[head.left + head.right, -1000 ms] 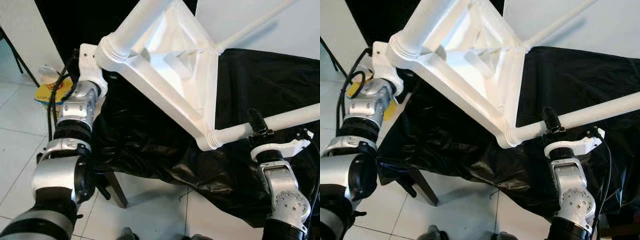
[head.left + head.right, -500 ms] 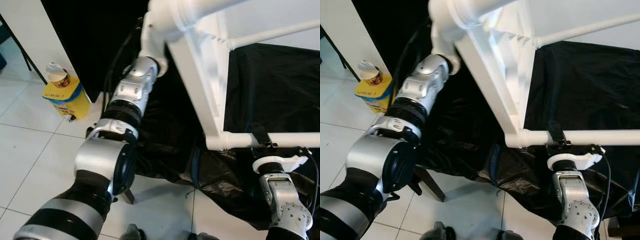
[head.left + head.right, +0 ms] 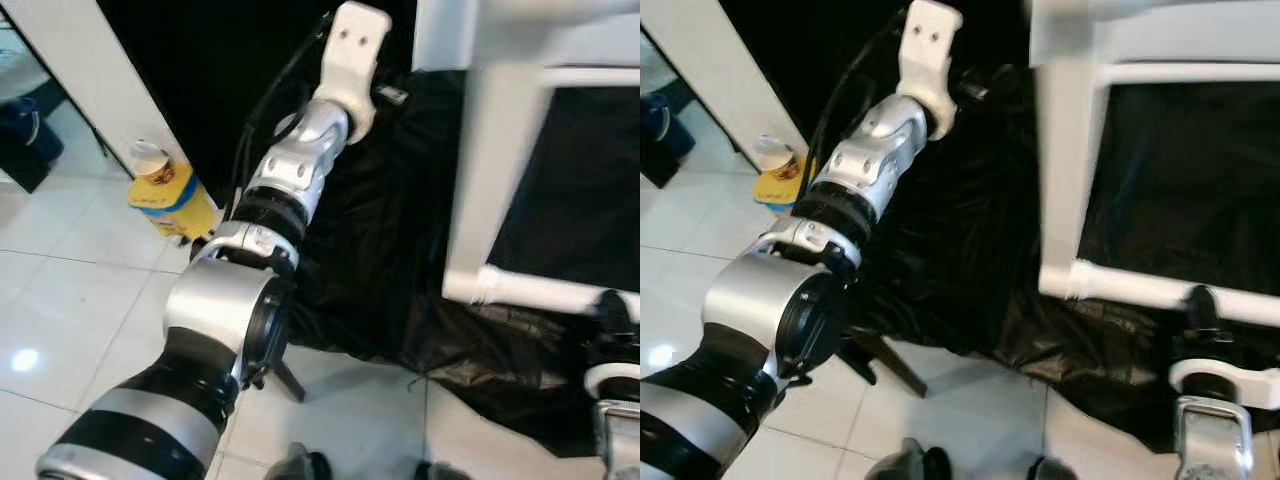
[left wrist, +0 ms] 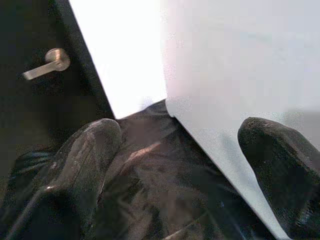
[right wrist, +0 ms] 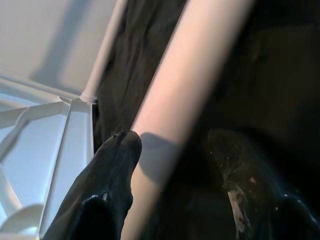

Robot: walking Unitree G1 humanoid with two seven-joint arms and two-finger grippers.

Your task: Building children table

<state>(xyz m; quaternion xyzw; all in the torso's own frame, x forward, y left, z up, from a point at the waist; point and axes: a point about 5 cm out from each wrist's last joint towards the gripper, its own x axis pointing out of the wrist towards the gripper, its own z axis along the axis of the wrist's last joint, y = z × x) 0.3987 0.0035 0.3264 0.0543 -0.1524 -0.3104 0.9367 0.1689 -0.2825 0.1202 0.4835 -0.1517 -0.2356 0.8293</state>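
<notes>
While the white children's table point(image 3: 505, 190) is standing tipped up on the black-draped worktop point(image 3: 400, 250), its flat panel is rising at the right of the head views and one round white leg point(image 3: 1160, 288) is running sideways near the bottom edge. The left arm is reaching up and forward along the panel's left side, and the wrist view is showing the left claw point(image 4: 175, 165) with its two black fingers point(image 4: 85, 160) spread apart, the white panel edge lying between them over the crinkled black sheet; whether either finger is touching the panel cannot be told. The right claw point(image 5: 175, 170) is sitting low at the right, its fingers point(image 5: 112, 185) standing open by the round leg, so it is not gripping the leg. A yellow container point(image 3: 165, 190) with a cup on top is standing on the white tiled floor point(image 3: 70, 300) beside the worktop, and a door handle point(image 4: 45, 62) is showing on a dark door.
</notes>
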